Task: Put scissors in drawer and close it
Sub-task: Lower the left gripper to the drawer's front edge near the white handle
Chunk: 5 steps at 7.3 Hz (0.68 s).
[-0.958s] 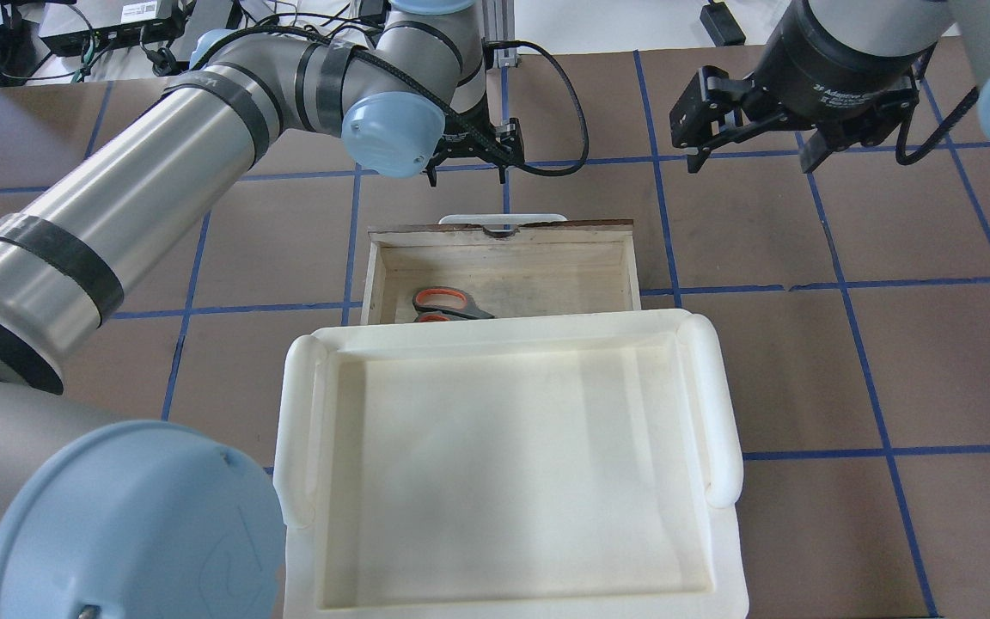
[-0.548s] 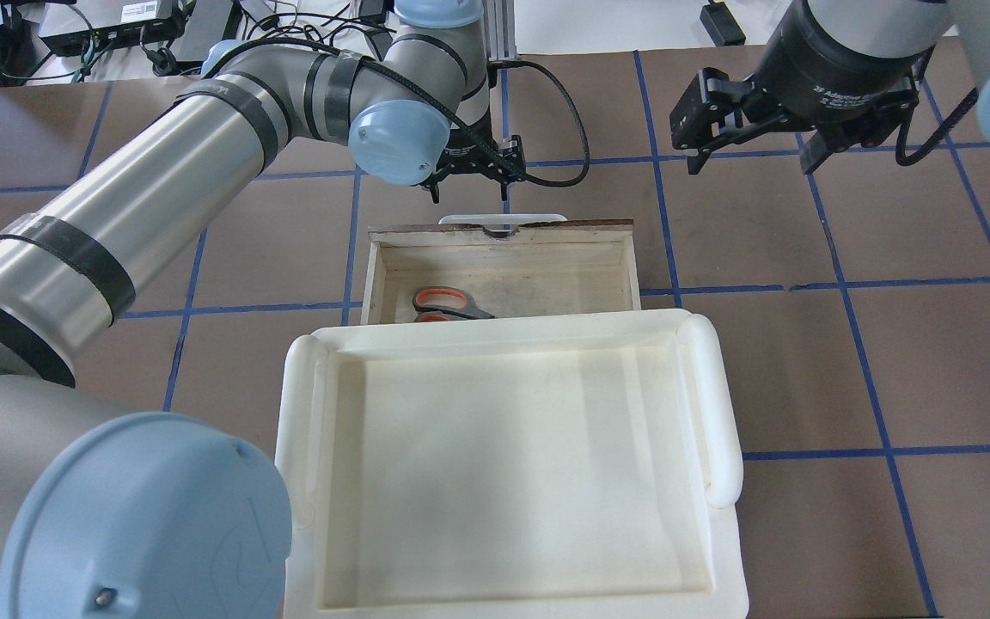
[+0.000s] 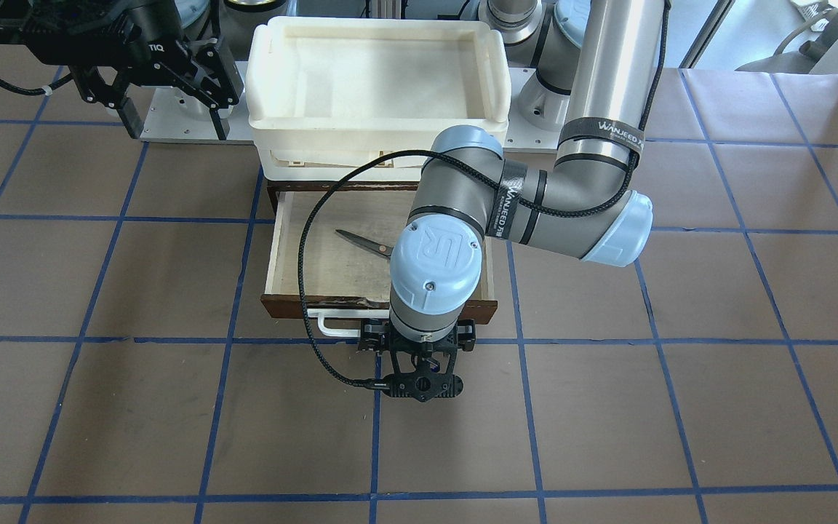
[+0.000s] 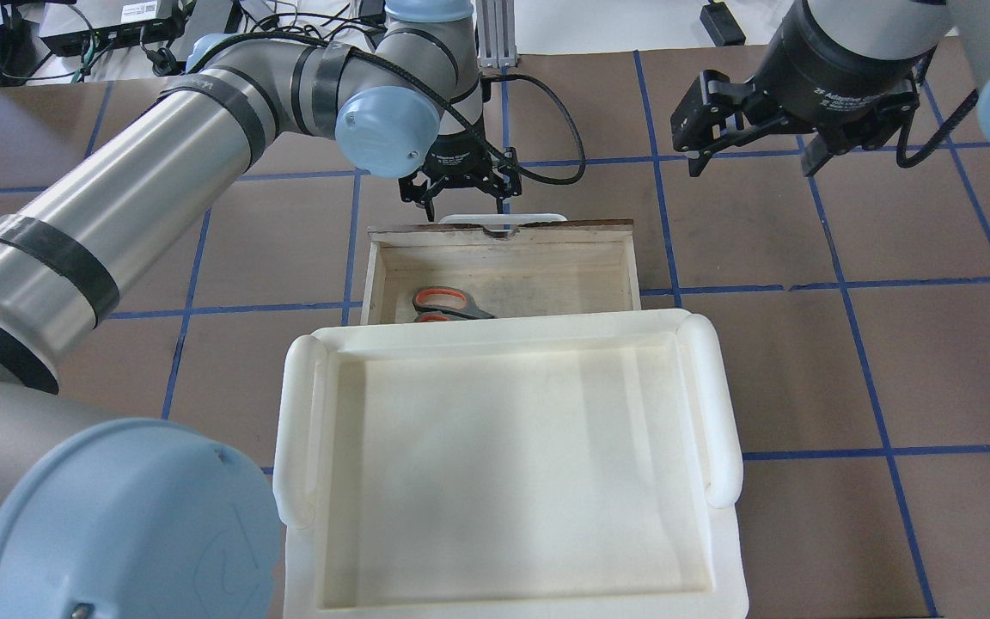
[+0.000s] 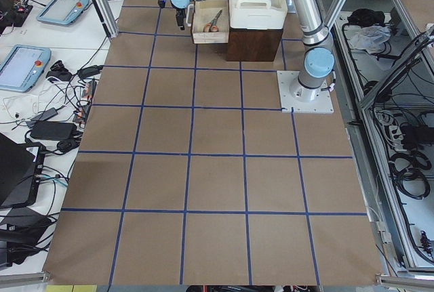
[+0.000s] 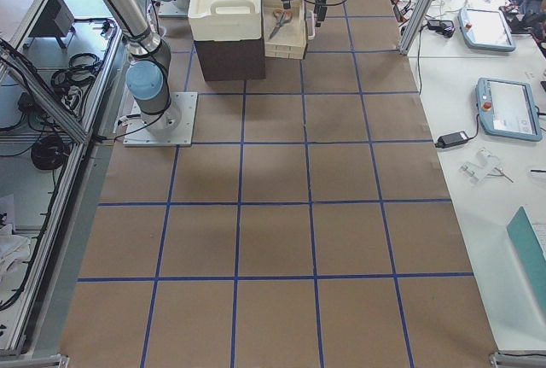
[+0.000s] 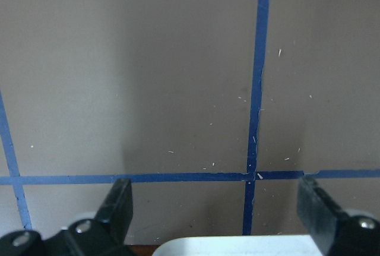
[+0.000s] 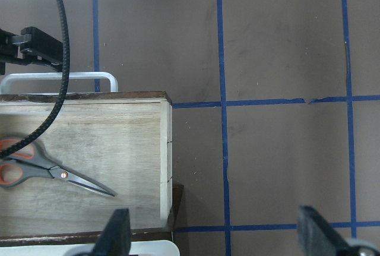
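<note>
**Left gripper in at the drawer front; scissors inside, drawer open**

Since half a second ago, the left gripper [image 4: 463,199] has moved in from further out over the table toward the drawer's front. The right arm has not shifted.

Overhead view, left to right:
- The left arm reaches in across the table. Its fingers are spread apart and hold nothing.
- The wrist camera shows the white handle [image 4: 538,217] low between the two fingers. We cannot tell whether they touch it.
- The drawer [image 4: 633,271] stands pulled out from under the white tray [image 4: 718,404].
- The scissors [image 4: 448,303] lie flat on the plywood floor in the drawer's left half, toward the tray. The tray's rim partly hides their orange-lined loops.
- The scissors are apart from the left gripper, with the drawer's dark front wall between them.
- The right gripper [image 4: 751,159] hangs over bare table to the right of the drawer and well apart from it. Its fingers are also spread and hold nothing.
- Its wrist camera sees the scissors' blades pointing toward the drawer's right wall.

Surface: the table [image 4: 804,361] has a brown covering marked off by a blue tape grid. A black cable [image 3: 310,240] loops from the left wrist over the drawer.

Room: the side views show a bench with teach pendants [image 6: 503,108] and loose wiring along the table's far edge.
</note>
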Each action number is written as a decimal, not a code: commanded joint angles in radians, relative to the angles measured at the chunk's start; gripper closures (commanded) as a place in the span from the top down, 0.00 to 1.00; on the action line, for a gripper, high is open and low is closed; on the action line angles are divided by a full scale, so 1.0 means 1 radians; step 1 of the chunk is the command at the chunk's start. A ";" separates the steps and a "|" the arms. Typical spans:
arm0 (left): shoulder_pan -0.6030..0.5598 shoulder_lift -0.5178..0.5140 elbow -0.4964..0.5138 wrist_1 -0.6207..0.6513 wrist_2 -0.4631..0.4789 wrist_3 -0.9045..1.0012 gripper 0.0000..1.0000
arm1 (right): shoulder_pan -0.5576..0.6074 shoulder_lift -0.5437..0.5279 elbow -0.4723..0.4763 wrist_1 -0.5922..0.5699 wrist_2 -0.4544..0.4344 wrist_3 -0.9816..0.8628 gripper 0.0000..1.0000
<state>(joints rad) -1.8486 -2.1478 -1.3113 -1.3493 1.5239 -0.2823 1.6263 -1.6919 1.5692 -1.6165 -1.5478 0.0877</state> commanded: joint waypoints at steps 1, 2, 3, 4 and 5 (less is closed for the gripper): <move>0.005 0.014 0.001 -0.060 -0.013 0.000 1.00 | 0.000 0.000 0.000 -0.002 0.000 -0.005 1.00; 0.005 0.014 0.001 -0.080 -0.028 0.002 1.00 | 0.000 0.001 0.000 -0.008 -0.002 0.004 1.00; 0.003 0.016 0.000 -0.093 -0.033 0.000 1.00 | 0.000 -0.002 0.005 -0.002 -0.009 0.004 1.00; 0.003 0.019 0.000 -0.114 -0.033 0.000 1.00 | 0.000 0.000 0.003 0.001 -0.012 0.006 1.00; 0.003 0.022 0.000 -0.161 -0.039 0.002 1.00 | 0.000 0.000 0.005 0.010 -0.014 0.004 1.00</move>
<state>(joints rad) -1.8452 -2.1298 -1.3114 -1.4644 1.4908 -0.2818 1.6260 -1.6921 1.5726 -1.6148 -1.5583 0.0923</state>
